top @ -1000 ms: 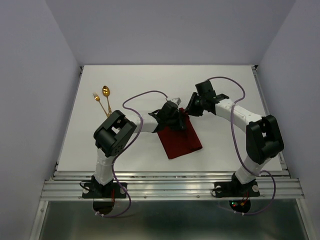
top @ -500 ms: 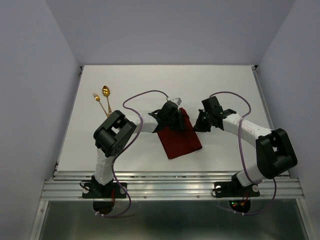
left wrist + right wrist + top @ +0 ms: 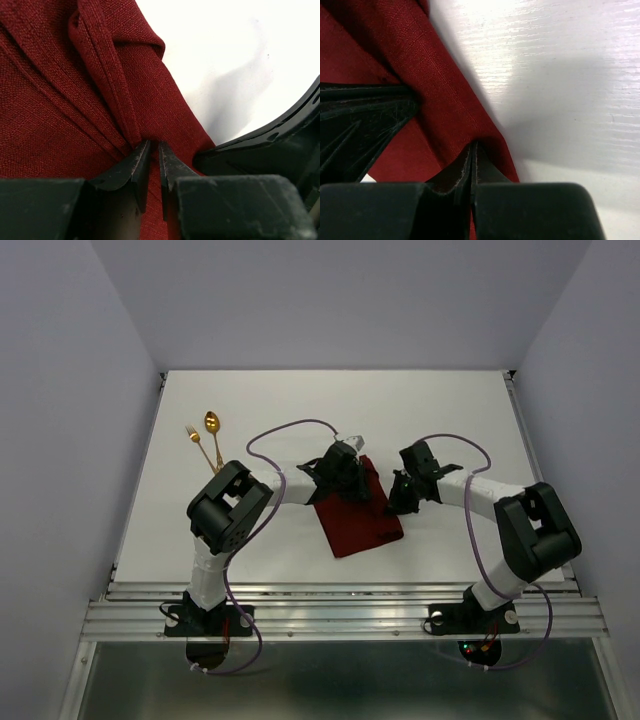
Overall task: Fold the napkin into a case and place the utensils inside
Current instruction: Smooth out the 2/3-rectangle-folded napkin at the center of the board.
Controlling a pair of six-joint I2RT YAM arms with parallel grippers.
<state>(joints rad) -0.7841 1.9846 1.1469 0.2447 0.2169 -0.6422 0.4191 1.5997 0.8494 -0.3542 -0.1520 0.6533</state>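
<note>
At the far left of the table (image 3: 270, 400), the spoon (image 3: 211, 423) and fork (image 3: 195, 439) are seen lying side by side, untouched and well apart from the work.

Near the middle, the napkin (image 3: 362, 525) lies folded into a narrow oblong. Its far end is held by the left gripper (image 3: 154, 147), whose jaws are nipped onto a raised fold of the cloth. That hold is unchanged over the last second.

The change is on the right. A second ago the right gripper (image 3: 471, 150) was set at the napkin's far end, just beside the left one. It has since been drawn back to the right and then brought in against the napkin's right-hand edge, nearer the arm bases. Its jaws have been closed fully at that edge; whether cloth is caught between them cannot be told.

It is judged that a fresh grip is being taken, either for a further fold or to open the pouch. The case is therefore not yet finished, and the spoon and fork are still to be inserted.
</note>
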